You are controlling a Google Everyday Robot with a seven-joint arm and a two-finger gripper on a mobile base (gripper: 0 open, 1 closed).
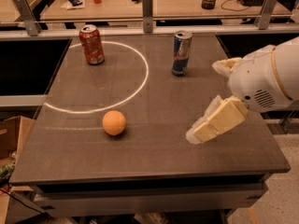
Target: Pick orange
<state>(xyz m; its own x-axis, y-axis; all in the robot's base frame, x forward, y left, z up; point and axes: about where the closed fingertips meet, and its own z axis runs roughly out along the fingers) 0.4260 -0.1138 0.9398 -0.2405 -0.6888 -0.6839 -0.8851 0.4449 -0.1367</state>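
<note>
Orange, round, no long axis, lies well left of gripper, fingers spread

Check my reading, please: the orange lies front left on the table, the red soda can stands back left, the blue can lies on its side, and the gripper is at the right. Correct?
Not quite. The camera view shows the blue can standing upright, not on its side. The orange, red soda can and gripper are as you say.
</note>
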